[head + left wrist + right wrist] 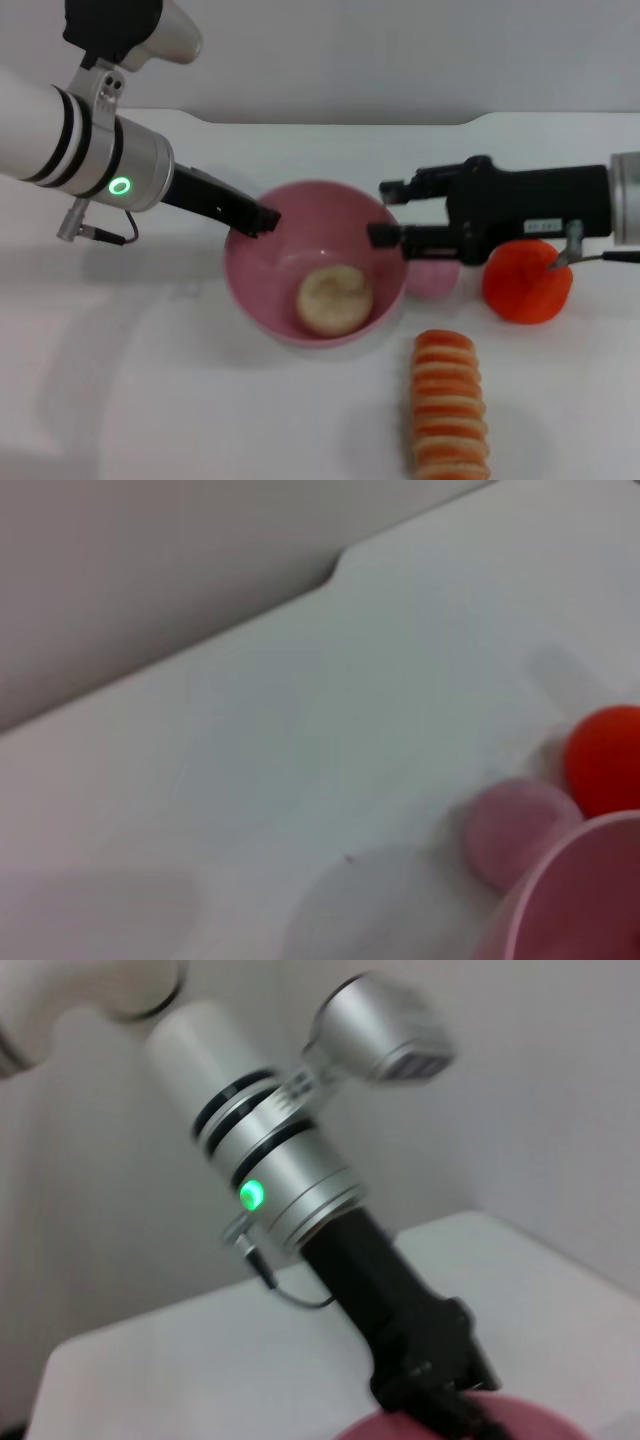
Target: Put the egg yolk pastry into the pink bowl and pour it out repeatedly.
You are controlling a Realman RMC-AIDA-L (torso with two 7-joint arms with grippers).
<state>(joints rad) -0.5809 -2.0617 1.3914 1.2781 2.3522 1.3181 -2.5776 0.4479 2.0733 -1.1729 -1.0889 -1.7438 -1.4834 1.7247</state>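
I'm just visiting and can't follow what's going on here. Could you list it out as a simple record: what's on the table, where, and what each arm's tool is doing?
pink bowl: held above the white table by the left tool
egg yolk pastry: inside the bowl
left tool: at the bowl's left rim
right tool: open, at the bowl's right rim
orange: right of the bowl
striped roll: in front, to the right
small pink dome: beside the bowl, under the right tool

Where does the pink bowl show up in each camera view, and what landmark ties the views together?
Head view: the pink bowl sits centre, holding the egg yolk pastry.
Left wrist view: only a piece of its rim shows, in the lower right corner.
Right wrist view: a sliver of rim shows at the bottom edge.
Shared landmark: the left gripper at the bowl's rim, seen in the head and right wrist views.
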